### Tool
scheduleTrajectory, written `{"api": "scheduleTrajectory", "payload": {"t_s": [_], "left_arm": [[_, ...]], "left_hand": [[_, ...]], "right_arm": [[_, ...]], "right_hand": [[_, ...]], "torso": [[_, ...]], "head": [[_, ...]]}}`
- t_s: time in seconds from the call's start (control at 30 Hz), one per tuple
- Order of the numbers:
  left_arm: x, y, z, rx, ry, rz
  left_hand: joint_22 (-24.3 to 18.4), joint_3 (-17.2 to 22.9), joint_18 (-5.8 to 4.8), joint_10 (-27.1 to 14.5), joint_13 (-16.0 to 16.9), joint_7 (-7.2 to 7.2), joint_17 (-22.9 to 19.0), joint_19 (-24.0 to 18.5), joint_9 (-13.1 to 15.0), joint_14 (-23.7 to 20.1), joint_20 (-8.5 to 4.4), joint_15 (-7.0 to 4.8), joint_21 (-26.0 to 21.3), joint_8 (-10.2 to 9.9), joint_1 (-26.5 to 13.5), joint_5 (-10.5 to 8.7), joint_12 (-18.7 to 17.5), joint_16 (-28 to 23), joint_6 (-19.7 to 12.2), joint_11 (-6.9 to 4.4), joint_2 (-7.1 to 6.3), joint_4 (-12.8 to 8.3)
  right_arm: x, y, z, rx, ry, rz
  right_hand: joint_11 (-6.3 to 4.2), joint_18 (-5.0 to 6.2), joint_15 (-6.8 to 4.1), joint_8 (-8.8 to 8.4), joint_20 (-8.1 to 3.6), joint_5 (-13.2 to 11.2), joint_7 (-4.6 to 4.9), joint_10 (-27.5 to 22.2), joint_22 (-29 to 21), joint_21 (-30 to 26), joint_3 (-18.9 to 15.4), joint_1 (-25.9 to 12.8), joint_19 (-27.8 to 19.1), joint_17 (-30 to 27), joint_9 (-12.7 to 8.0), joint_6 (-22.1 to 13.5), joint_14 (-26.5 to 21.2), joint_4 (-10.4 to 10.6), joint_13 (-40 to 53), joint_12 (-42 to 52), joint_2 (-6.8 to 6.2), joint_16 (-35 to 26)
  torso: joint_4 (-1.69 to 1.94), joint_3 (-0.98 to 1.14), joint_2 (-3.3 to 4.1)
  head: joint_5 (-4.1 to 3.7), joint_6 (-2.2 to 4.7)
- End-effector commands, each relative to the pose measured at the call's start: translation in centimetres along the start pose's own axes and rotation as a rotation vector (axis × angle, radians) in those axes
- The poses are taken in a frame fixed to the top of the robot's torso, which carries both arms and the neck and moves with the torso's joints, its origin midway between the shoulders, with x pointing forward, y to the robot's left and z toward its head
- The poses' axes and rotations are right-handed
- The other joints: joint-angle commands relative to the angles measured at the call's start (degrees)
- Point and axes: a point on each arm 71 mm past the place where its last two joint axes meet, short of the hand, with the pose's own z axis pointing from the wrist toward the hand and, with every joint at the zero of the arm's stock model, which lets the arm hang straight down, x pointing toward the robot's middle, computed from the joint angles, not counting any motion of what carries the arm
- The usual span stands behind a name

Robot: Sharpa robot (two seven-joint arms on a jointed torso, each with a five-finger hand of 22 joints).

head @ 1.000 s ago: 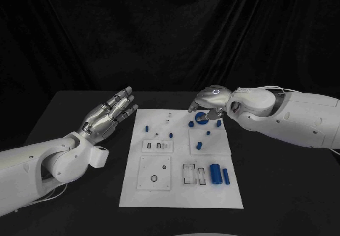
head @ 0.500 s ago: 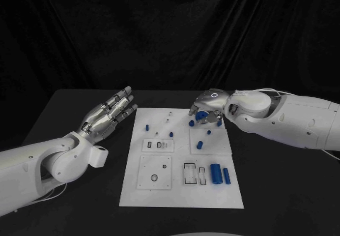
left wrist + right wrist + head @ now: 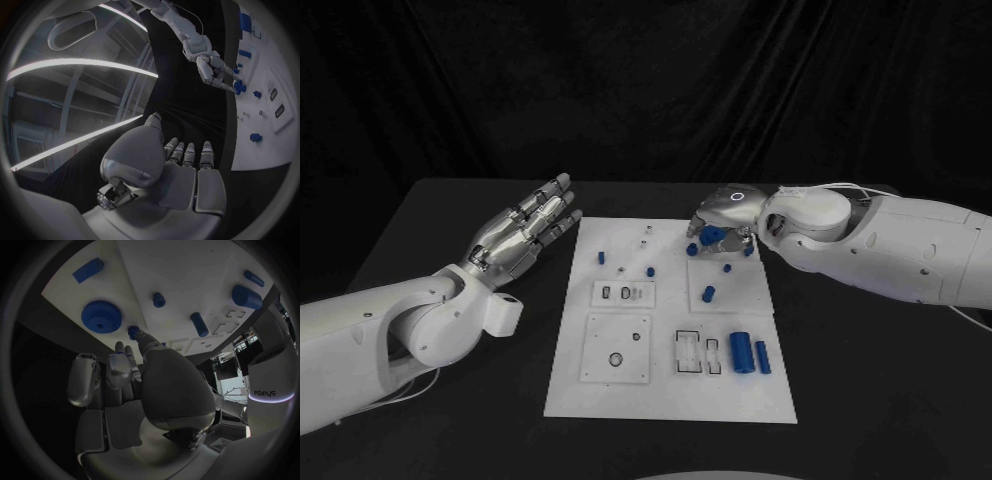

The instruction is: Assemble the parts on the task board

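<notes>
Head view: the right hand [image 3: 728, 222] hangs over the board's [image 3: 669, 395] far right corner, fingers down around a blue gear [image 3: 711, 236]; whether it grips yet I cannot tell. The left hand [image 3: 527, 228] is open and empty, left of the board above the worktop [image 3: 459, 440]

Right wrist view: the gear [image 3: 100, 315] lies just beyond the fingertips [image 3: 133, 333]. The step looks like fetching the gear; next, closing on it squarely

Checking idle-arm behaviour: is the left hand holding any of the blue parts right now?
No: in the head view the left hand is raised beside the task board with fingers spread and nothing in it.
</notes>
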Motion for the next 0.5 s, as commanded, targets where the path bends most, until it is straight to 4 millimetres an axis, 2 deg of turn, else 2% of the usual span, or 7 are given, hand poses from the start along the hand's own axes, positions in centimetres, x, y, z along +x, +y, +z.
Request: {"api": "scheduleTrajectory", "payload": {"t_s": [0.03, 0.5], "left_arm": [[0.12, -0.87, 0.12, 0.114, 0.013, -0.011], [0.02, -0.65, 0.27, 0.094, 0.02, -0.016]], "left_hand": [[-0.1, 0.4, 1.1, 0.0, -0.1, 0.05, -0.1, 0.0, 0.0, 0.0, -0.3, 0.34, -0.2, 0.0, 0.5, 0.54, -0.4, -0.2, 0.1, 0.46, 0.11, -0.1], [-0.1, 0.9, 1.01, 0.0, -0.1, 0.89, -0.1, 0.0, 0.1, 0.0, -0.03, 0.79, -0.2, 0.1, 1.2, 1.68, -0.4, -0.2, 0.4, 0.81, 0.07, -0.3]], "right_arm": [[0.18, 0.1, 0.1, -0.014, -0.004, 0.009], [0.83, 0.19, 0.71, -0.024, 0.001, 0.012]], "right_hand": [[0.1, -0.27, 0.4, -0.21, 0.0, 0.5, -0.19, -0.1, 0.1, 0.2, 0.3, -0.2, -0.3, 0.0, -0.1, -0.3, 0.3, 0.0, 0.0, 0.0, 0.61, 0.2], [0.39, -0.22, 0.62, 0.02, 0.18, 1.8, 0.46, 1.1, 0.1, 0.0, 1.6, -0.5, -0.5, -0.1, 0.1, 0.4, 0.0, 0.0, 0.1, 0.3, 0.81, 0.2]], "torso": [[0.05, -0.03, 0.01], [0.01, -0.18, -0.13]], "head": [[-0.09, -0.13], [0.21, -0.58]]}}
